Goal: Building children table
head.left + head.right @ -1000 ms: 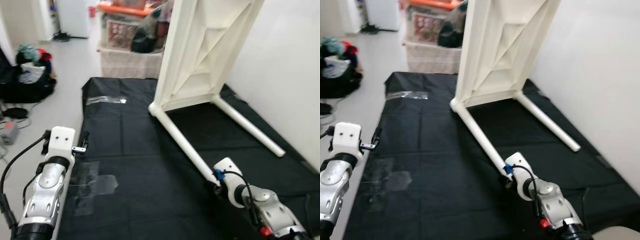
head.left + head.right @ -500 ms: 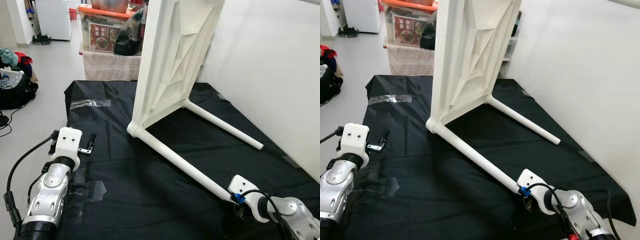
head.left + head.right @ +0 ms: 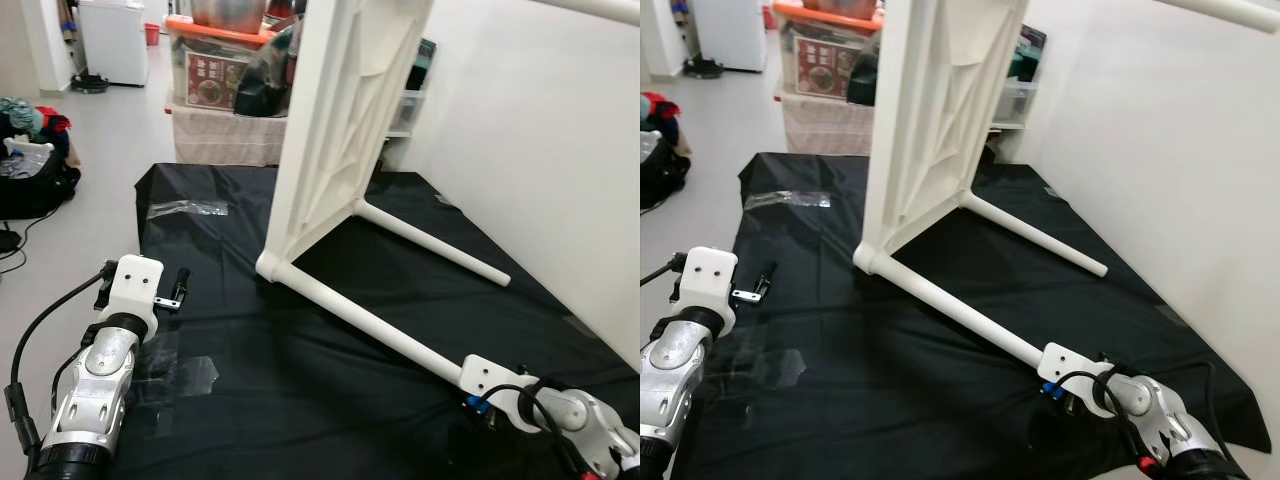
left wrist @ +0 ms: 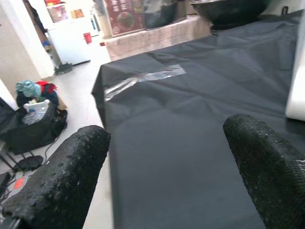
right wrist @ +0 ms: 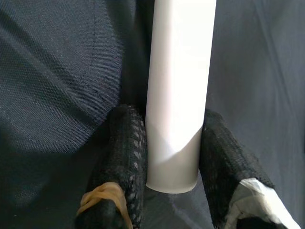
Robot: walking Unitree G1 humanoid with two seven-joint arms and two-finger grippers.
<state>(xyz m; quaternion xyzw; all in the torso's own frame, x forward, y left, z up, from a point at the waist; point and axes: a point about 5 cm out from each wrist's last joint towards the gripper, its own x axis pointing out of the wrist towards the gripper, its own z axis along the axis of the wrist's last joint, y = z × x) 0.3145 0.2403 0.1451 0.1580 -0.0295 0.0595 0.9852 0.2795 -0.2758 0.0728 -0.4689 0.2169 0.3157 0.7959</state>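
White plastic kids' table (image 3: pixel 340 120) tipped on edge, centre frame; R tool (image 5: pixel 169 162) clamped on near leg's (image 3: pixel 370 325) end to steady/tilt it. L tool (image 4: pixel 164 176) wide open, empty, lower left.

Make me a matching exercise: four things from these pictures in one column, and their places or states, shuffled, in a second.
Things:
1. right gripper
2. left gripper
3. white plastic table top
4. strip of clear tape

States:
A. stands on edge
B. open, holding nothing
C. lies flat on the black sheet
D. shut on the white round table leg

Pairs: 1-D, 2-B, 3-A, 4-C
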